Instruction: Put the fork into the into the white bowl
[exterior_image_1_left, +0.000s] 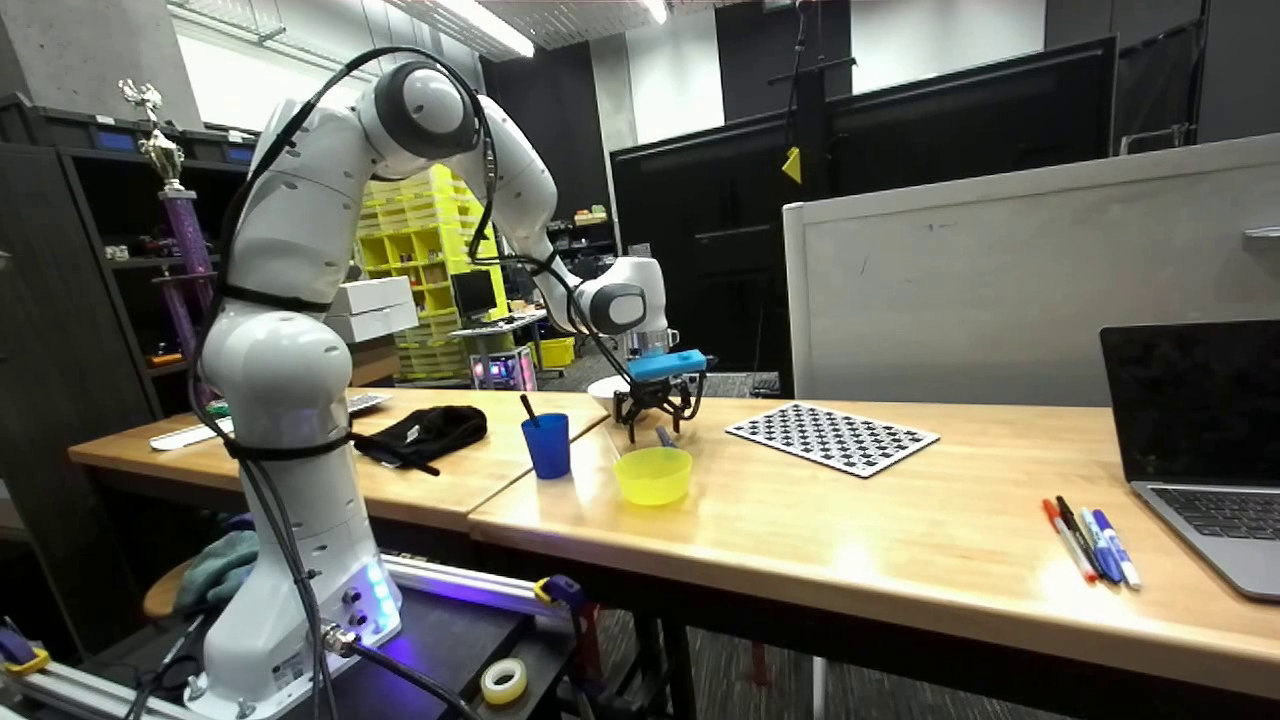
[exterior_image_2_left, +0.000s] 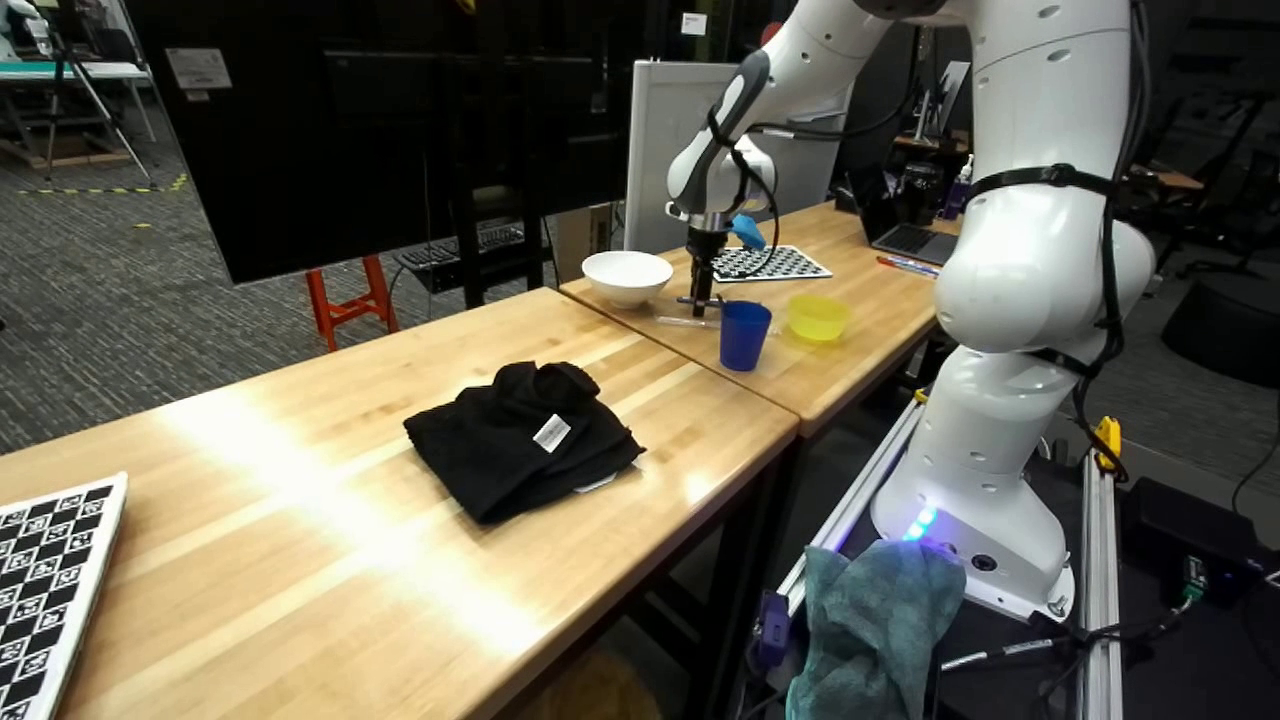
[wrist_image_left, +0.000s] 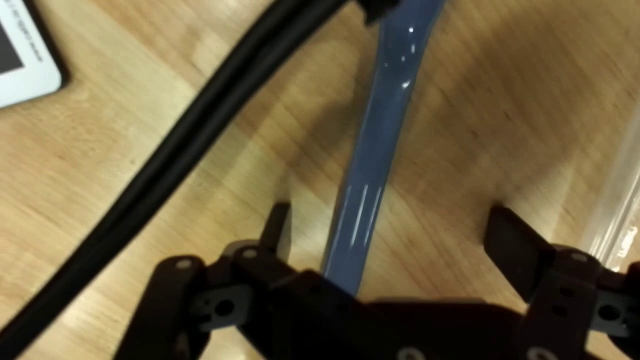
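A blue utensil handle (wrist_image_left: 372, 160) lies on the table in the wrist view; its head is cut off at the top, so I cannot tell whether it is the fork. It also shows small in both exterior views (exterior_image_1_left: 664, 436). A clear plastic utensil (wrist_image_left: 617, 200) lies at the right of the wrist view; its head is not visible. My gripper (wrist_image_left: 389, 220) is open and points down close to the table, one finger on each side of the blue handle, touching neither side. The white bowl (exterior_image_2_left: 627, 278) stands upright near the table's far edge, beside the gripper, partly hidden by it in an exterior view (exterior_image_1_left: 605, 390).
A blue cup (exterior_image_2_left: 744, 337) with a dark handle in it and a translucent yellow bowl (exterior_image_1_left: 653, 477) stand close to the gripper. A checkered board (exterior_image_1_left: 832, 437), markers (exterior_image_1_left: 1090, 540) and a laptop (exterior_image_1_left: 1200, 400) are farther along. A black cloth (exterior_image_2_left: 525, 440) lies on the adjoining table.
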